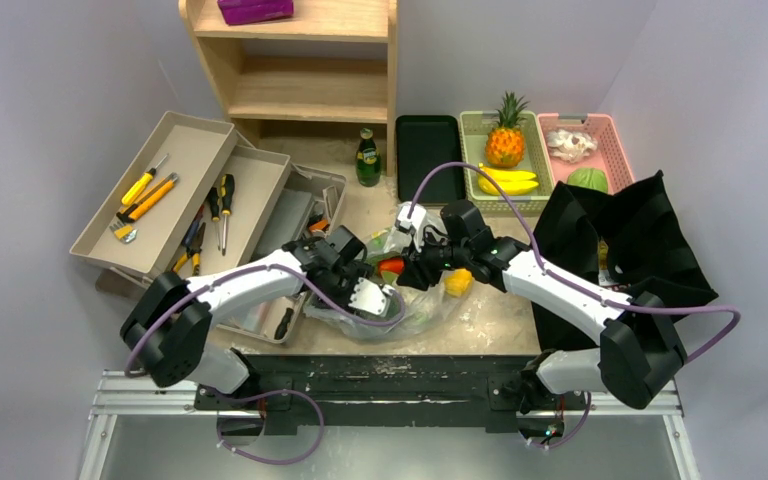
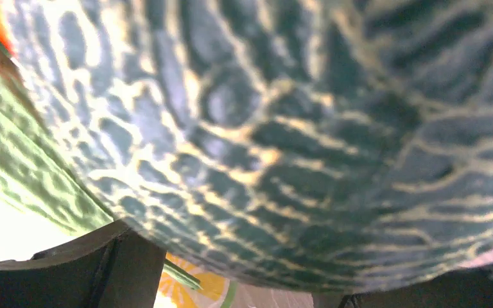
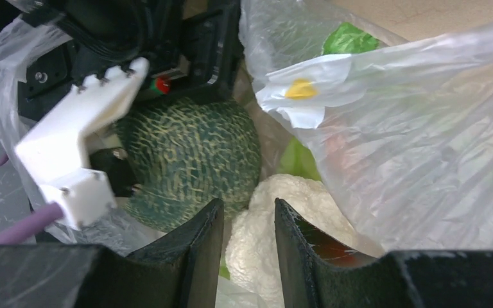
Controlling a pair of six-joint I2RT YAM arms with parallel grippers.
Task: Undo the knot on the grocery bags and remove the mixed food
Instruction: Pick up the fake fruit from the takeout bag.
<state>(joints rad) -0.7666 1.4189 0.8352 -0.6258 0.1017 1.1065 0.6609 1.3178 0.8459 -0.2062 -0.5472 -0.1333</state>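
Melon (image 3: 192, 160), netted and green, sits inside the clear plastic bag (image 3: 411, 147). Left gripper (image 1: 360, 272) straddles it, jaws spread wide; whether they press it, I can't tell. Right gripper (image 3: 248, 215) hovers just beside the melon, above a cauliflower (image 3: 308, 205), jaws slightly apart.

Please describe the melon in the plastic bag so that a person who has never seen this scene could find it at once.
In the middle of the table lies a clear plastic bag. Inside it sits the melon, a round fruit beside a white cauliflower. Only it has dark green skin covered with a pale net pattern.
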